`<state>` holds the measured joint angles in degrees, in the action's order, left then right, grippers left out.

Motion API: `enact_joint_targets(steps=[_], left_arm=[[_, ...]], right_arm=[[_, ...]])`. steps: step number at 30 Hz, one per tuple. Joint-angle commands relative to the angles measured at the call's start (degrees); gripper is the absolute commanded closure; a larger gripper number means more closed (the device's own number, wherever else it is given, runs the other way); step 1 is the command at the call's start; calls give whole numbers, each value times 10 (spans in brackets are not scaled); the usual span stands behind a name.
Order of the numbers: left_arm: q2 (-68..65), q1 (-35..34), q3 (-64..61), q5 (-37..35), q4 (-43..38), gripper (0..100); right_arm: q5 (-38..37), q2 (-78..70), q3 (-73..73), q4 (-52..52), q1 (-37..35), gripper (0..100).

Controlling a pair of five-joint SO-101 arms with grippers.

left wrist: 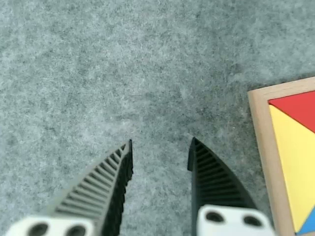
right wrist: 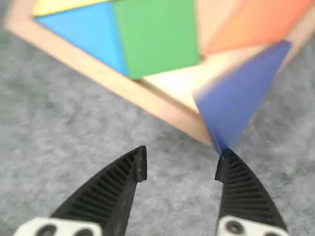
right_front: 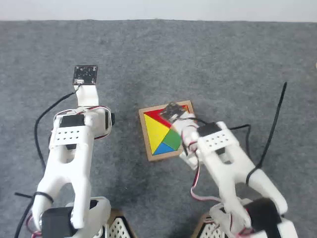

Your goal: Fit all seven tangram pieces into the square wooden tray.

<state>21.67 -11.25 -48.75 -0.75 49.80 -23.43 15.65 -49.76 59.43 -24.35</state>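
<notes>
A: Tray status?

B: Square wooden tray (right_front: pixel 144 135) sits mid-table on the grey felt-like mat (right_front: pixel 223 64), between the arms and nearer the right one, turned slightly askew. The right arm's wrist hangs over the tray's near corner.

A: What's seated?

B: Lying flat inside: red triangle (right_front: pixel 154 116), yellow triangle (right_front: pixel 156 133), green square (right_front: pixel 173 140), light blue triangle (right_front: pixel 161 148). The right wrist view adds an orange piece (right wrist: pixel 256 19) by the far rim. Bare wood floor shows between the green square and the rim.

A: Anything not seated?

B: Dark blue triangle (right wrist: pixel 241 93). It lies tilted across the rim at a corner, with its point out over the mat.

A: Right gripper?

B: Right gripper (right wrist: pixel 182 160) has its jaws apart with nothing between them. The triangle's point touches the tip of one finger (right wrist: pixel 231 169).

A: Left?

B: Left gripper (left wrist: pixel 160 150) has its jaws apart and holds nothing. It is over bare mat, near the tray's edge.
</notes>
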Motion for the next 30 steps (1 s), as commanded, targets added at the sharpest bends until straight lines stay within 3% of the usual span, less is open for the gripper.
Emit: enact_joint_targets(steps=[1, 14, 23, 30], left_arm=[[3, 4, 3, 4, -14, 819], [3, 4, 2, 4, -14, 819], [3, 14, 1, 4, -14, 819], [3, 41, -11, 4, -14, 819]], right_arm=[[-7, -7, 18, -26, 9, 761], [33, -1, 18, -99, 14, 762], [33, -8, 18, -159, 81, 762], [34, -16, 18, -203, 84, 762]])
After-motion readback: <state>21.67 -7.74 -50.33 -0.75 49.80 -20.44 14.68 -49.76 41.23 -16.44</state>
